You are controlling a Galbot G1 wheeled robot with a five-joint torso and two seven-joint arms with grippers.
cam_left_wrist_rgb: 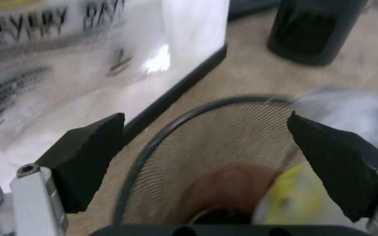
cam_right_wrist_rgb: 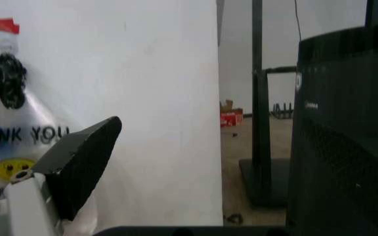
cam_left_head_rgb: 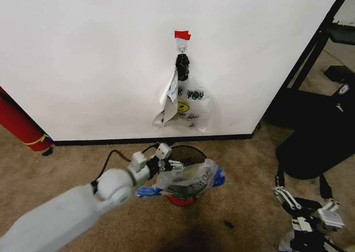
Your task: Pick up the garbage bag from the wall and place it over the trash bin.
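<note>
The garbage bag [cam_left_head_rgb: 195,176], crinkly see-through plastic with blue patches, lies draped over the near and right side of the trash bin [cam_left_head_rgb: 191,148], a black mesh basket with a red base. My left gripper [cam_left_head_rgb: 173,164] hovers open at the bin's left rim. In the left wrist view the gripper [cam_left_wrist_rgb: 208,162] is open, with the mesh rim [cam_left_wrist_rgb: 169,132] and the bag's yellow print [cam_left_wrist_rgb: 287,196] below its spread fingers. A similar "THANK YOU" smiley bag [cam_left_head_rgb: 188,105] hangs from the hook under red tape [cam_left_head_rgb: 182,35] on the wall [cam_left_head_rgb: 83,52]. My right gripper [cam_left_head_rgb: 305,205] is raised at the right, open and holding nothing.
A big black rounded object [cam_left_head_rgb: 321,135] stands on the carpet to the right, in front of a black frame [cam_left_head_rgb: 310,46]. A red cylinder [cam_left_head_rgb: 19,121] leans at the left by the black baseboard [cam_left_head_rgb: 111,140]. Open carpet lies in front of the bin.
</note>
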